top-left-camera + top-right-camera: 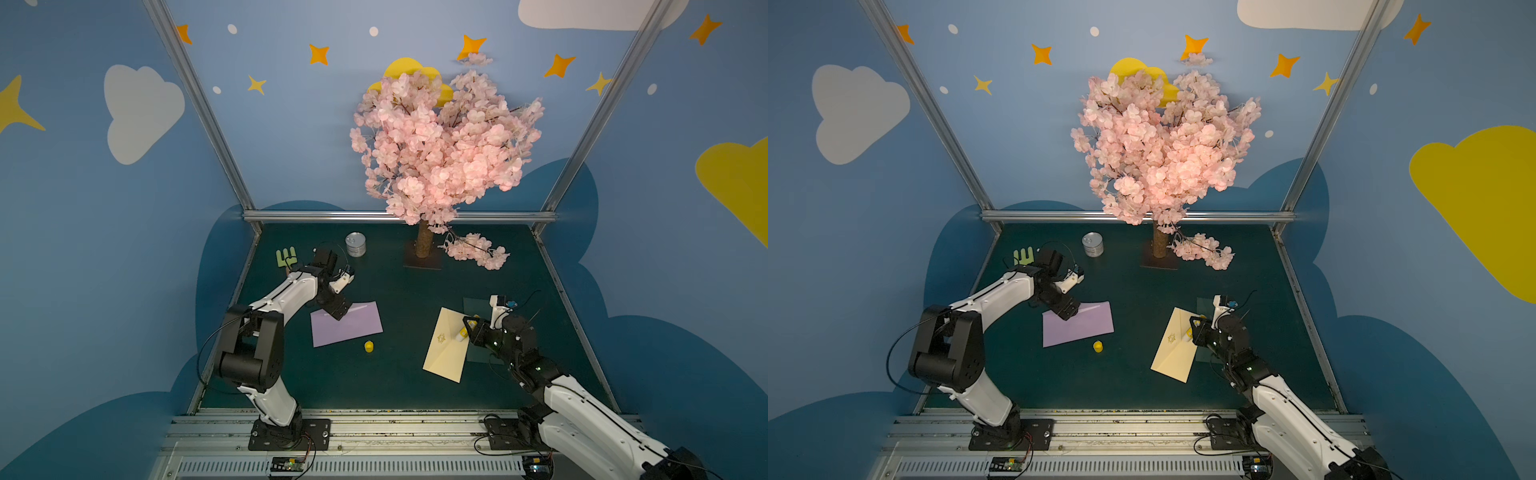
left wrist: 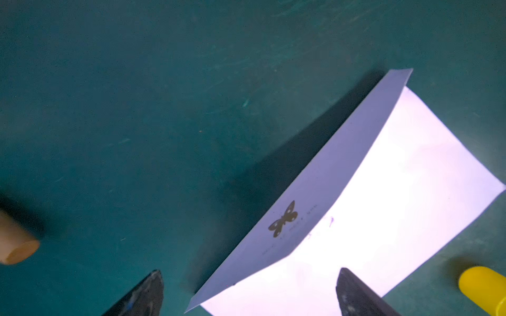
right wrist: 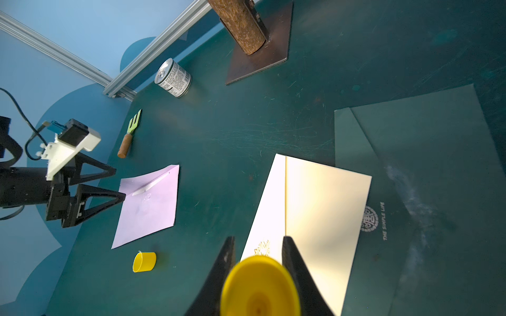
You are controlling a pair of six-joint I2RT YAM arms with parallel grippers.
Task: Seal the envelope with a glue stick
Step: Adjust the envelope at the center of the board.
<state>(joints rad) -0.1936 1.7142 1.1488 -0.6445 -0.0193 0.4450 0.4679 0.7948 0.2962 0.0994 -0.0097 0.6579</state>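
Note:
My right gripper (image 3: 258, 238) is shut on the yellow glue stick (image 3: 258, 287), seen end-on and uncapped (image 1: 462, 332). It hangs over the cream envelope (image 3: 323, 213) (image 1: 446, 345), near the gold emblem on its open flap (image 3: 269, 202). The round yellow cap (image 3: 144, 261) (image 1: 368, 346) lies on the mat by a lilac envelope (image 1: 353, 328) (image 2: 397, 191). My left gripper (image 2: 250, 270) (image 1: 338, 311) stands open just above that lilac envelope's far corner, where the butterfly flap is slightly raised, with nothing between its fingers.
A dark green envelope (image 3: 438, 164) lies partly under the cream one. At the back stand a tin can (image 1: 355, 244), a green garden fork (image 1: 286, 258) and the blossom tree (image 1: 424, 245) on its base plate, with a fallen branch (image 1: 478, 249). Aluminium rails edge the mat.

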